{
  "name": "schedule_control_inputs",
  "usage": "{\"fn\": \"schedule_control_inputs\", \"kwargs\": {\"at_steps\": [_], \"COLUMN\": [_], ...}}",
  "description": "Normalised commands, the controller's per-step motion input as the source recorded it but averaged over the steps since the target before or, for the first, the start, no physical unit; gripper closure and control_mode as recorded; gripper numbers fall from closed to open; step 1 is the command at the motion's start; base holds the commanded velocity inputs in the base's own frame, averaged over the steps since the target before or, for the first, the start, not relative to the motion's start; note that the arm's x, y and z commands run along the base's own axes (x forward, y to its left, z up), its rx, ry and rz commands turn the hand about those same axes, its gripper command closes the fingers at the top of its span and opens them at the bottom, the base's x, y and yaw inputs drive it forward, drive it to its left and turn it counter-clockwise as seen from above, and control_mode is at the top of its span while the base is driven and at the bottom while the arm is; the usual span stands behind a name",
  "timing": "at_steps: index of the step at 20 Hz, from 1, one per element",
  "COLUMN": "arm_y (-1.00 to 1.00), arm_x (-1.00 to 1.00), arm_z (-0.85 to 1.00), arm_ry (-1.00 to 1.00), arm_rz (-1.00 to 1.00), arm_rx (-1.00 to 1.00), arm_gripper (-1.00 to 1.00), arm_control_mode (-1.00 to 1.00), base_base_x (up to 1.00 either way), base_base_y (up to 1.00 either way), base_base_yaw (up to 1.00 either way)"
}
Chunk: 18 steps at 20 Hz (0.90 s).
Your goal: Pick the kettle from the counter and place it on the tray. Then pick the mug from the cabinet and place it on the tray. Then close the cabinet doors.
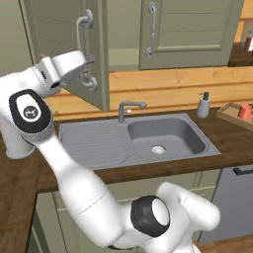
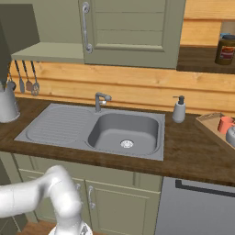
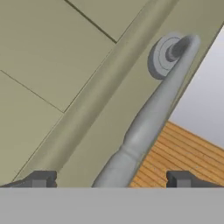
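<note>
With the mug [image 1: 244, 111] on the tray [image 1: 228, 112], I held my pincer [image 3: 111, 180] wide astride the left door's [image 1: 69, 44] handle [image 3: 148, 118], doors yet unclosed.

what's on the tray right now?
The orange-red mug stands on the light-wood tray at the counter's right end. A grey rounded shape at the right base view's edge beside the mug may be the kettle; the frame crops most of it.
</note>
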Motion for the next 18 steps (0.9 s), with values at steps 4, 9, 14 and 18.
{"fn": "schedule_control_inputs", "kwargs": {"at_steps": [4,9,14,18], "arm_y": [-1.00,-1.00,-1.00,-0.87], "arm_x": [0.23,0.41,0.56,0.75], "arm_z": [0.00,0.00,0.00,0.03], "arm_ry": [-0.04,-0.02,0.00,0.00], "arm_rz": [0.13,0.20,0.23,0.25], "arm_rx": [0.04,0.07,0.07,0.06], "arm_gripper": [-1.00,-1.00,-1.00,-1.00], "arm_control_mode": [-1.00,-1.00,-1.00,-1.00], "base_base_x": [0.00,0.00,0.00,0.00], "base_base_y": [0.00,0.00,0.00,0.00], "base_base_yaw": [0.00,0.00,0.00,0.00]}}
